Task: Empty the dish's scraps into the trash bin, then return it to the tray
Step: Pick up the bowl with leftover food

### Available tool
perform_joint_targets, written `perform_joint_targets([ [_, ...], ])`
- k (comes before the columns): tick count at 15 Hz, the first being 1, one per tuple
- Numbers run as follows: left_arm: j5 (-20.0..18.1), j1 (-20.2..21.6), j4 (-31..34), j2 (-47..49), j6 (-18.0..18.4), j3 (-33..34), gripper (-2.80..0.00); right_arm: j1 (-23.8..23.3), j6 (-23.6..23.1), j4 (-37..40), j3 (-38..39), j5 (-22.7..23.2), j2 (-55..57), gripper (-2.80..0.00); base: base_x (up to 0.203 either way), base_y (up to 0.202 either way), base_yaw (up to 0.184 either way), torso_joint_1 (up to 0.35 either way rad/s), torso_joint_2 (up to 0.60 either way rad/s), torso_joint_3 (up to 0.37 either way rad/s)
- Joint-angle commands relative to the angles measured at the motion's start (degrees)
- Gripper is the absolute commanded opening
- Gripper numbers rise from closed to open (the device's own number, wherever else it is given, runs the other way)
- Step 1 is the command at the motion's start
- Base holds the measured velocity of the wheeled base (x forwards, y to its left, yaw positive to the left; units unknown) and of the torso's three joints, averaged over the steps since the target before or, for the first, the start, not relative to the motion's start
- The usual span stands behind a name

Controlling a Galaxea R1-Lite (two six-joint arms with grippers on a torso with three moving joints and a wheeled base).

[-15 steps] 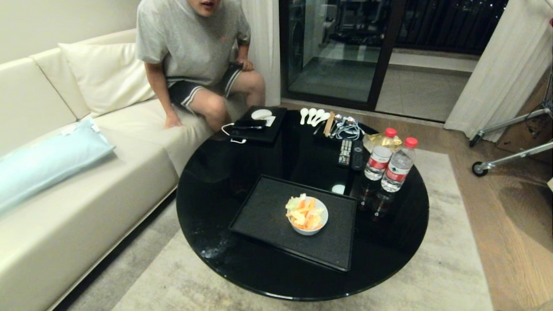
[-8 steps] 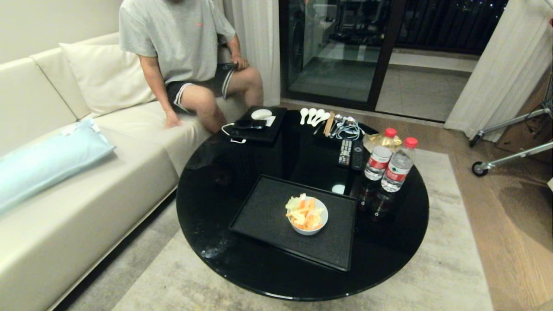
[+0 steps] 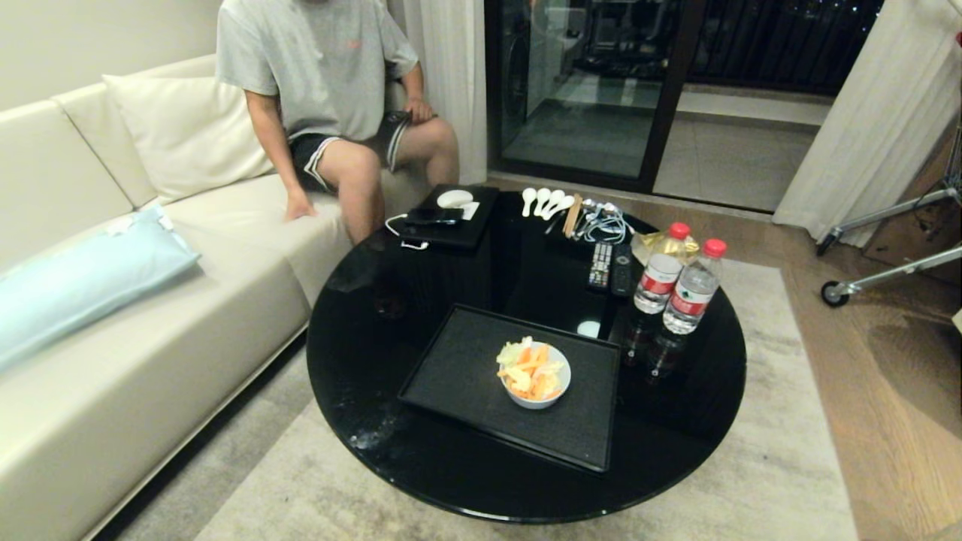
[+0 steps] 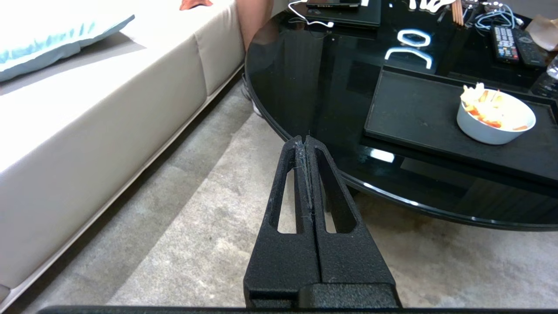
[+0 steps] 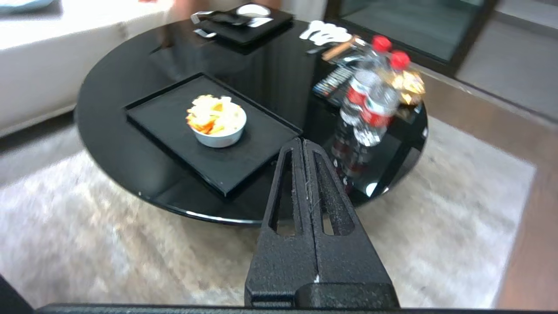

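Black glass forms the round worktop (image 3: 526,466) that fills the centre of my head view. On it, at lower centre of the frame, lies the tray (image 3: 466,376), set at a slant. The dish (image 3: 535,385) stands upright on the tray, right of the tray's middle and clear of its rim. The scraps (image 3: 528,368) are heaped inside it above the lip: orange sticks with pale yellow and light green pieces.

I find no trash bin in any of my three views.

Right of the tray, two water bottles (image 3: 680,282) with red caps stand side by side, touching or nearly so. Two remote controls (image 3: 610,267) lie above the tray in the frame. White spoons (image 3: 545,201) and what I take to be a tangle of cables sit at the worktop's far edge; that patch is too cluttered for me to sort. A black slab (image 3: 451,218) lies at upper centre. A person (image 3: 331,98) sits on the cream sofa (image 3: 150,361) at upper left.

Neither arm appears in my head view. In its wrist view the left hand (image 4: 305,139) has its fingers pressed together, holding nothing, above the rug near the worktop's edge. The right hand (image 5: 302,141) is likewise closed and empty, pointing towards the worktop's near edge, well apart from the dish.
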Motion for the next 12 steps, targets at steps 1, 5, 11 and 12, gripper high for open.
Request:
perform_joint_targets([
  [1,0.02,0.04,-0.04,-0.02,-0.03,0.0,-2.8,-0.01,-3.27,0.31,-5.67,1.72,11.91,-2.8,0.0,0.0,0.0,0.0,0.0,0.0],
  [5,0.02,-0.03,-0.04,-0.02,-0.03,0.0,-2.8,0.21,-12.34,0.28,-13.4,4.5,27.51,-2.8,0.0,0.0,0.0,0.0,0.0,0.0],
  [11,0.02,0.04,-0.04,-0.02,-0.03,0.0,-2.8,7.08,-16.66,0.23,-24.21,5.66,50.16,-2.8,0.0,0.0,0.0,0.0,0.0,0.0],
  [12,0.02,-0.05,-0.04,-0.02,-0.03,0.0,-2.8,8.99,-16.26,0.2,-26.18,5.27,53.8,-2.8,0.0,0.0,0.0,0.0,0.0,0.0],
])
